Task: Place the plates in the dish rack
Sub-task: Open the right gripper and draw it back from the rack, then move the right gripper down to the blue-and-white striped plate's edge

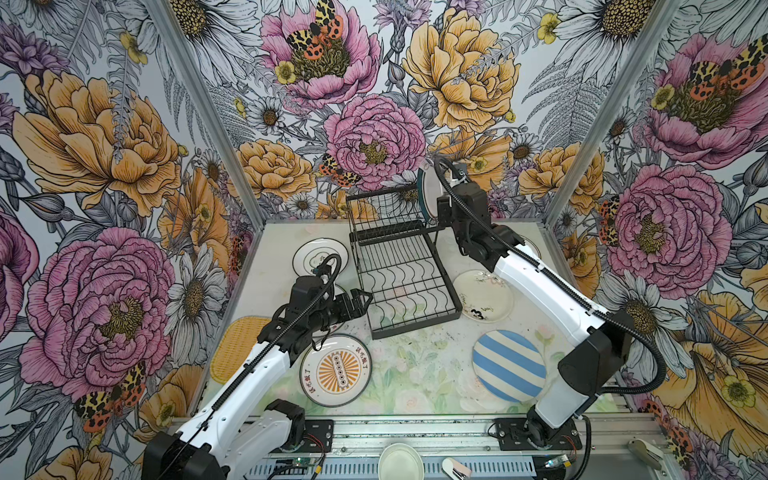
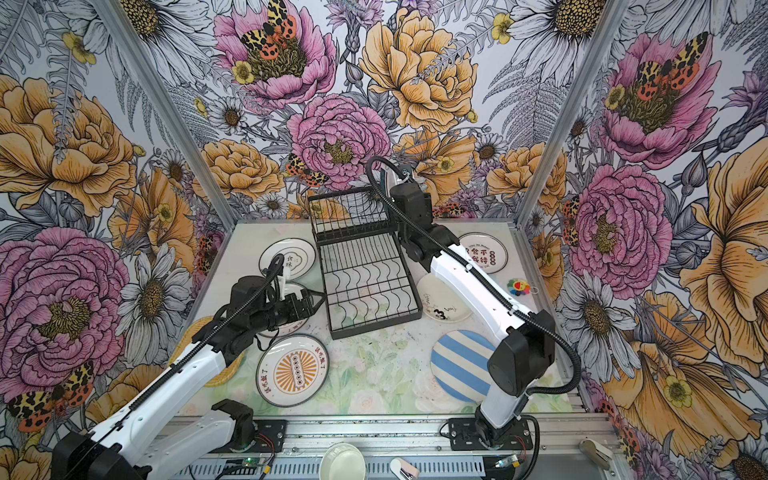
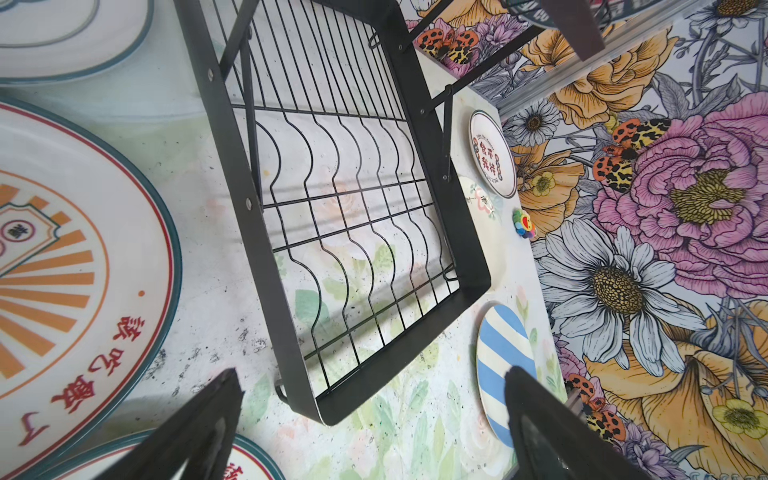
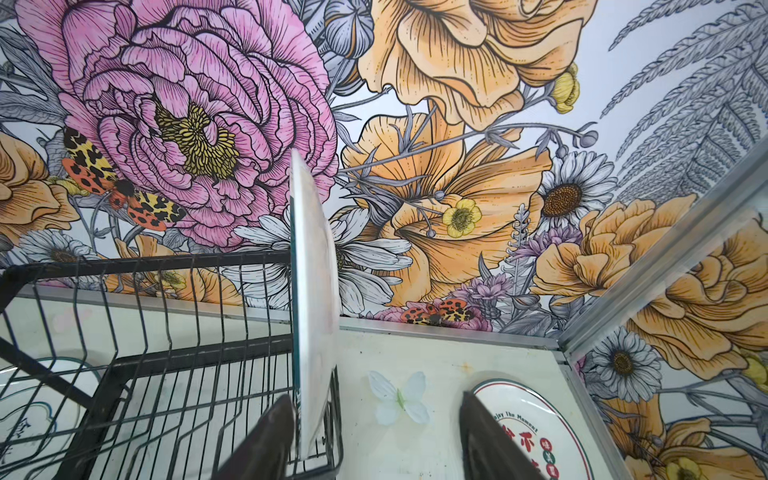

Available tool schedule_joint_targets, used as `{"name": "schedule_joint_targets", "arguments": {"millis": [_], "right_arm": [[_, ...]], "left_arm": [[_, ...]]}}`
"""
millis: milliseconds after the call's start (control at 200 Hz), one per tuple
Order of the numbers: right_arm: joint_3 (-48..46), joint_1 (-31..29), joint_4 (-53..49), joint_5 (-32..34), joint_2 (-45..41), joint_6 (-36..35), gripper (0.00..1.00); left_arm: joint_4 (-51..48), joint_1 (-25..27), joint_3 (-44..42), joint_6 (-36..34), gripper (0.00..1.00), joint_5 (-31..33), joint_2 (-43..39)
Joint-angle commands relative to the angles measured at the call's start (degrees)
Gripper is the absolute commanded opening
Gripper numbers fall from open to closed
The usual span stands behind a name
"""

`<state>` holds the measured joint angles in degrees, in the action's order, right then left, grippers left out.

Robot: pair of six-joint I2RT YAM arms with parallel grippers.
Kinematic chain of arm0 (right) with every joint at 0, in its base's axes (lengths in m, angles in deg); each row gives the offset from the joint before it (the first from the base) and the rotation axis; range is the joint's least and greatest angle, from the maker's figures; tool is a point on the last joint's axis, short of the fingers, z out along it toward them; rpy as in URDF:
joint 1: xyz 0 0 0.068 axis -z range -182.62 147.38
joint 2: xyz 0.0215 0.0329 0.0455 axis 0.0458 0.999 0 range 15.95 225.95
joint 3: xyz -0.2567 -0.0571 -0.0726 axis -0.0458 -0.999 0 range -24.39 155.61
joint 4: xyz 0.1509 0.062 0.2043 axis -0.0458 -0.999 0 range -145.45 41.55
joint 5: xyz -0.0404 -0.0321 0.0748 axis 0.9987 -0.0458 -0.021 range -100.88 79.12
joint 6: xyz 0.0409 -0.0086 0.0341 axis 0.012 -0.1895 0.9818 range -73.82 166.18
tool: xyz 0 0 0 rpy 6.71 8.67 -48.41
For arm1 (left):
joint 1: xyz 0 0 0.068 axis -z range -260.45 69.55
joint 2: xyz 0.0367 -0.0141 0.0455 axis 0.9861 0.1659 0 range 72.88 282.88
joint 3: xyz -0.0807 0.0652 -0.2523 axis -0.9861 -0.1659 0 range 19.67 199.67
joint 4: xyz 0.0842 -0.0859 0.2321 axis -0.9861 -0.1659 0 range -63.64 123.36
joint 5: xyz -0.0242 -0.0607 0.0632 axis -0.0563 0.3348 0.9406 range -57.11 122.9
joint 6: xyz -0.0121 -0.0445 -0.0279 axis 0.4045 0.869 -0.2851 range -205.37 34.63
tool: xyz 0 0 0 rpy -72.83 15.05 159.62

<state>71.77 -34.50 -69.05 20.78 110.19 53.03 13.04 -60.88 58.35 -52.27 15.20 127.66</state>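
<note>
The black wire dish rack (image 1: 405,282) stands mid-table. A teal-rimmed plate (image 4: 313,291) stands on edge at the right end of its raised upper tier (image 1: 430,195). My right gripper (image 4: 378,405) is open beside that plate, one finger close against its rim and the other well apart. My left gripper (image 1: 361,301) hangs open by the rack's front left corner with nothing between its fingers (image 3: 374,374). Flat on the table lie an orange-sunburst plate (image 1: 336,370), a blue-white striped plate (image 1: 509,365), a doodled white plate (image 1: 482,295), character plates (image 1: 318,255) (image 2: 484,251) and a yellow woven tray (image 1: 237,345).
Another sunburst plate (image 2: 291,328) lies partly under my left arm. A small pale bowl (image 1: 401,461) sits on the front rail. A colourful flower toy (image 2: 518,286) lies near the right wall. The floral back wall is close behind the rack.
</note>
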Motion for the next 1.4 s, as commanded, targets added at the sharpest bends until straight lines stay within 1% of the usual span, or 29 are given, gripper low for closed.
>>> {"name": "schedule_joint_targets", "arguments": {"millis": [0,155,310,445,545,620,686,761,821,901,981,1096,1251,1396], "right_arm": [[-4.43,0.01,-3.41,-2.45,-5.75,4.54,0.68],[-13.17,1.58,-9.53,-6.93,-12.32,12.12,0.69],[-22.69,5.11,-14.61,-12.74,-18.19,20.62,0.7],[-32.31,11.04,-16.69,-20.46,-22.09,28.15,0.7],[-38.0,16.46,-19.02,-25.47,-23.71,31.18,0.71],[-41.68,20.6,-20.36,-28.76,-24.47,32.18,0.73],[-44.87,24.19,-21.05,-31.44,-24.84,32.64,0.76],[-48.23,28.17,-21.32,-33.24,-24.92,32.9,0.78],[-50.54,30.54,-21.5,-32.28,-25.24,32.94,0.79],[-53.06,32.52,-21.41,-29.65,-26.07,33.12,0.84],[-55.13,35.64,-21.19,-29.3,-26.2,33.52,0.86],[-55.99,38.54,-21.15,-28.76,-25.32,32.35,0.9],[-56.81,42.52,-20.61,-30.77,-23.56,29.99,0.94],[-58.75,46.46,-18.35,-35.47,-21.77,28.61,0.95]], "left_arm": [[-1.3,-0.46,-0.88,0.73,0.99,2.42,-1.26],[-1.3,-0.23,-1.16,1.17,0.99,2.78,-0.93],[-1.21,0.64,-0.8,0.91,0.99,3.03,0.17],[-1.15,2.2,-0.23,0.13,0.99,2.69,1.77],[-1.19,3.25,-0.05,0.08,0.99,2.59,2.5],[-1.22,3.79,-0.05,0.12,0.99,2.51,2.68],[-1.24,4.15,-0.1,0.14,0.99,1.94,2.91],[-1.24,4.61,-0.18,0.12,0.99,0.85,3.35],[-1.3,5.14,-0.32,0.13,0.99,0.38,3.63],[-1.29,5.8,-0.53,0.28,0.99,0.29,3.74],[-1.21,6.4,-0.81,0.44,0.99,0.29,3.99],[-1.21,7.5,-0.97,0.48,0.99,0.3,4.49],[-1.16,8.53,-1.3,0.24,0.99,-0.06,4.93],[-1.19,8.72,-1.67,0.23,0.99,-0.14,4.72]]}}
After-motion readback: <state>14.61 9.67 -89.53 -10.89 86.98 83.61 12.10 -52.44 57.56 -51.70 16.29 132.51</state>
